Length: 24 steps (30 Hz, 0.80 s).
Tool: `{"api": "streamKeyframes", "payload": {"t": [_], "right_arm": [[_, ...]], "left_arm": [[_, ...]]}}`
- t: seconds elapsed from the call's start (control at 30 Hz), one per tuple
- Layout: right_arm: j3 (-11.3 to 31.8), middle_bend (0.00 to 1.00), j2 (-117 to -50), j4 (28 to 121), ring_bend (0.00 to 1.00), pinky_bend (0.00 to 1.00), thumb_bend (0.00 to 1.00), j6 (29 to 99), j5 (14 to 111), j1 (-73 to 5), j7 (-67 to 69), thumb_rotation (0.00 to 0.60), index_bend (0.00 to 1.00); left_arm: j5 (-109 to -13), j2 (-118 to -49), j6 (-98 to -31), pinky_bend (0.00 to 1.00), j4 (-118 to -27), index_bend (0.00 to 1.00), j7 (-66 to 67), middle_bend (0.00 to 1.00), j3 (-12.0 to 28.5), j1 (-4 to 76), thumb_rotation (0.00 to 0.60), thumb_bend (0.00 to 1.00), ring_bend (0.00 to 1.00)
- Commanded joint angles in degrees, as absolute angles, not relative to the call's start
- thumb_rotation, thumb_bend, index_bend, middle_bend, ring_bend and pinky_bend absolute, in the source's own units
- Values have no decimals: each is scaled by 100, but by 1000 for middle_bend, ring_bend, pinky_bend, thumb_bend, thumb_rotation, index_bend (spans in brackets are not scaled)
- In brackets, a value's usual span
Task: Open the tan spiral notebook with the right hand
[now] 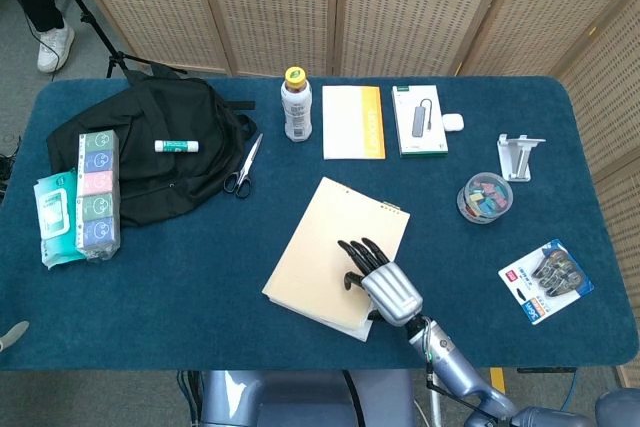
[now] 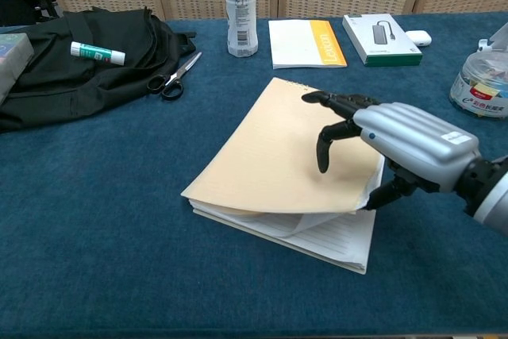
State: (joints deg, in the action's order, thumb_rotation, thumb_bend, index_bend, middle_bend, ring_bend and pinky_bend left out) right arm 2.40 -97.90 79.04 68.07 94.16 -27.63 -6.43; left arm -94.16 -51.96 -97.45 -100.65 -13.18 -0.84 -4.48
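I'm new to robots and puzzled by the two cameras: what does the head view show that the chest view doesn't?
Only the head view shows the whole tissue packs, the whole phone stand and the blister pack. Only the chest view shows the tan spiral notebook's cover lifted at its near right corner, lined pages bare beneath. Both show the right hand on the notebook, the bottle, scissors and backpack.
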Motion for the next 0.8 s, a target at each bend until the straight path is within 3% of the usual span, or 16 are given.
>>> {"api": "streamKeyframes", "payload": {"t": [0.03,0.3,0.8], "right_arm": [[399,0,-9840,7944,0,0,363,6855,9279,-2803,-747,600,476],[586,0,-9797,8139,0,0,377,6804,9052,-2861,-912,600,495],[526,0,-9785,8287,0,0,410,6708,8972,-2924,-1086,600,550]], "left_arm": [[-9419,-5191,-9738,0,-10063,0,-1322,0,-86,-444,600,0,0],[-9426,-5191,-9729,0,-10063,0,-1317,0,-89,-438,600,0,0],[-9440,-5178,-9734,0,-10055,0,-1354,0,-99,-440,600,0,0]]}}
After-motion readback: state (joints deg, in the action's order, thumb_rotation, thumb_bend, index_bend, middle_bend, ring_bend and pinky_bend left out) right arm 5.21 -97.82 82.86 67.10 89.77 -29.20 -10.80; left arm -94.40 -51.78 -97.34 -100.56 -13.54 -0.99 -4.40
